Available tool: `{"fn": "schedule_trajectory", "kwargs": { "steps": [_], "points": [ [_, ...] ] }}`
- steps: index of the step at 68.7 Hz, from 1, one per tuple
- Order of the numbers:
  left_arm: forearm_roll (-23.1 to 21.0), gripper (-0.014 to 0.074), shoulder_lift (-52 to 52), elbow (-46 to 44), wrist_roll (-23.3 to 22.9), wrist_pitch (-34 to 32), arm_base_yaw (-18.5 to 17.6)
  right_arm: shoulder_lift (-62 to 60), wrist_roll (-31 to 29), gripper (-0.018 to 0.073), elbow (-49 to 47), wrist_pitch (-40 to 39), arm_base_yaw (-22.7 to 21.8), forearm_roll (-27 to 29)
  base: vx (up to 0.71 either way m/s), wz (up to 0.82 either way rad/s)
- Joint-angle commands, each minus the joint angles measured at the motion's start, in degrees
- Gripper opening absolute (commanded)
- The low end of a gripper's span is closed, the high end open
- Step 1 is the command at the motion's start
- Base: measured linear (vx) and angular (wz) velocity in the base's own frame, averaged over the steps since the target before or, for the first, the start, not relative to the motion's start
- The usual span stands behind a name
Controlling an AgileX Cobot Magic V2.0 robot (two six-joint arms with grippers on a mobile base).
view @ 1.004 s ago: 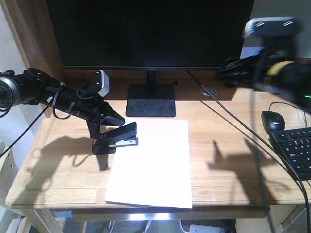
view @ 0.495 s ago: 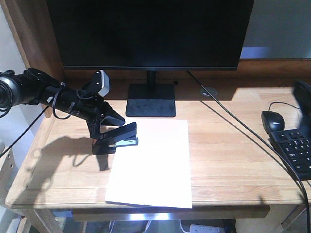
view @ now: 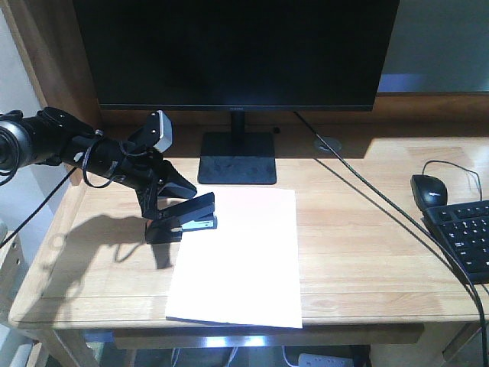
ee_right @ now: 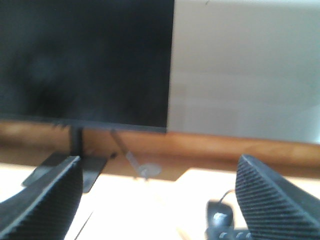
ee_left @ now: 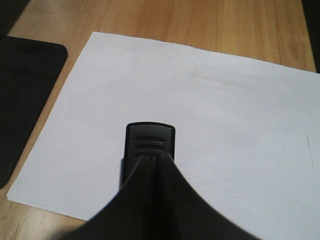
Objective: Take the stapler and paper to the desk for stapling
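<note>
The white paper (view: pixel 237 256) lies flat in the middle of the light-wood desk (view: pixel 367 252). My left gripper (view: pixel 163 216) is shut on the black stapler (view: pixel 189 218), which sits over the paper's upper left edge. In the left wrist view the two fingers (ee_left: pixel 165 200) are pressed together on the stapler (ee_left: pixel 149 141), with the paper (ee_left: pixel 225 115) beneath it. My right gripper (ee_right: pixel 157 200) is open and empty, held above the desk's right side and facing the monitor. The right arm does not show in the front view.
A large black monitor (view: pixel 237 53) on a black stand (view: pixel 237 157) fills the back. A black mouse (view: pixel 429 189) and keyboard (view: pixel 467 237) lie at the right edge. A black cable (view: pixel 382 206) runs diagonally across the desk's right half.
The right arm has drawn back to the right and out of the front view. The left gripper, the stapler and the paper have not moved.
</note>
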Motion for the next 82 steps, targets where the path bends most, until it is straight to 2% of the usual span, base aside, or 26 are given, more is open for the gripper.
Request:
{"fn": "schedule_trajectory", "kwargs": {
  "steps": [1,82],
  "points": [
    [-3.75,-0.0007,-3.53,-1.70,-0.57,1.57,-0.40,0.07,-0.64,0.0581,0.07,-4.94,0.12,-1.20,0.00,0.00],
    [-3.75,-0.0007,-3.53,-1.70,-0.52,1.57,-0.40,0.14,-0.64,0.0581,0.70,-5.28,0.12,-1.33,0.00,0.00]
  ]
}}
